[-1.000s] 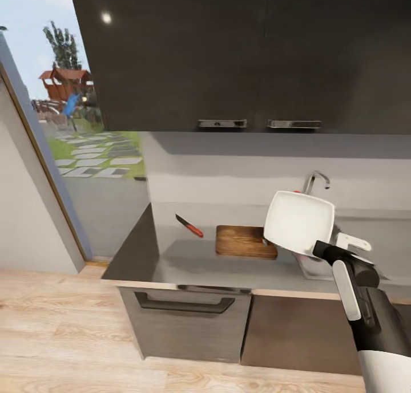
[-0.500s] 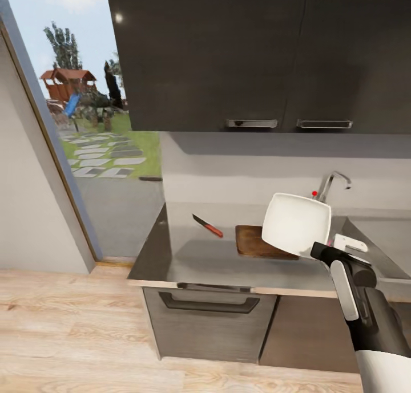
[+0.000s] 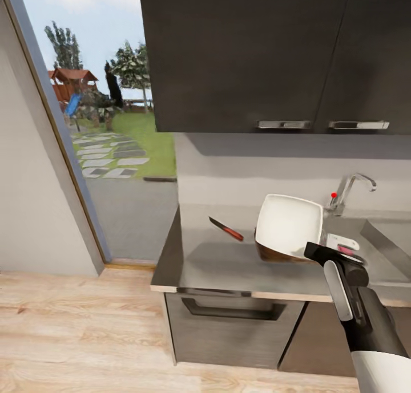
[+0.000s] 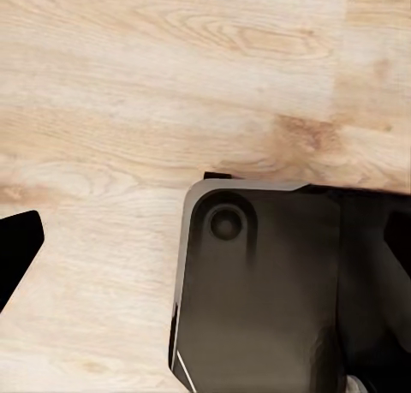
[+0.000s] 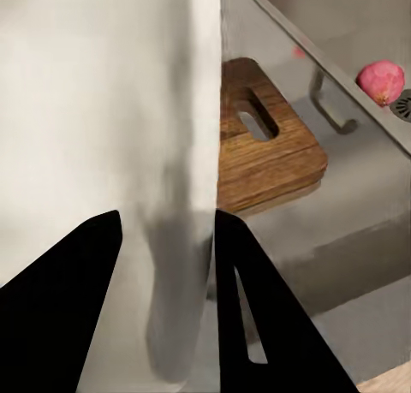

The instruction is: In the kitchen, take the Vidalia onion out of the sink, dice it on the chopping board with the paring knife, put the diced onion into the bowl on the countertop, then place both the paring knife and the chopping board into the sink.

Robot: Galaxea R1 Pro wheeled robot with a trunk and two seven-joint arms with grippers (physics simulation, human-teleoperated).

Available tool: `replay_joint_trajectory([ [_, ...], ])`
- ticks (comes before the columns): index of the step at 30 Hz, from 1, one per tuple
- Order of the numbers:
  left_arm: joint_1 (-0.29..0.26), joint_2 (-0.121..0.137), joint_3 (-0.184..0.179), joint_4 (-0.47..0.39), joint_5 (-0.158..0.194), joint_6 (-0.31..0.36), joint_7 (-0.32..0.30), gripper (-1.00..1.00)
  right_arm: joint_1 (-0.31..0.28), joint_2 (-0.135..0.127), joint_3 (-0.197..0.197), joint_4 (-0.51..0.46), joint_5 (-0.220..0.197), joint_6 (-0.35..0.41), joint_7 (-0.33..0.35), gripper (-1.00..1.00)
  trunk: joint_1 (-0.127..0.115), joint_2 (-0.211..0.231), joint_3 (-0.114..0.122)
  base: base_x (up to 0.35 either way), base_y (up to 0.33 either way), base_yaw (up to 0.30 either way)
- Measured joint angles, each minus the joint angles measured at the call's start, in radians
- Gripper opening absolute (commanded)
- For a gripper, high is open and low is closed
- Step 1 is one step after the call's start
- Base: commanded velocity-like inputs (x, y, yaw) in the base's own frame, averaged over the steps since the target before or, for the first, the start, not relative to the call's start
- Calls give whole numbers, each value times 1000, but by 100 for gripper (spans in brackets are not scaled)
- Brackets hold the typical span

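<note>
Above the worktop, held the bowl tilted steeply on edge in the right gripper, jaws pinched on its rim, thin wall between the two dark fingers in the right wrist view. Judged stiff, light and glossy, so likely slippery at that one-sided rim pinch (a hold nearer the middle of a side would probably steady it) and apt to chip if dropped. Looked white, shallow, squarish with rounded corners.

Behind the bowl, lay the chopping board, brown wood with a slot handle, flat on the worktop; probably rigid and heavier, best lifted by an edge or the slot end. Beside it, a small gap away toward the window, rested the paring knife, dark blade, red handle; handle judged the sensible place to grip.

Down in the sink, near the drain, sat the Vidalia onion, small, round, pinkish-red, likely firm and prone to roll.

Over the wooden floor, hung the left gripper, jaws apart, holding nothing.
</note>
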Motion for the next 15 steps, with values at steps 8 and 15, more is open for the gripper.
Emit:
replay_joint_trajectory([
  [8, 0, 0, 0, 0, 0, 0, 0, 100, 0, 2, 8, 0, 1, 2, 0, -100, 0, 0, 0, 247, 206, 0],
  [15, 0, 0, 0, 1, 0, 0, 0, 100, 0, 6, 45, 0, -10, 69, 1, -100, 0, 0, 0, 222, 151, 0],
])
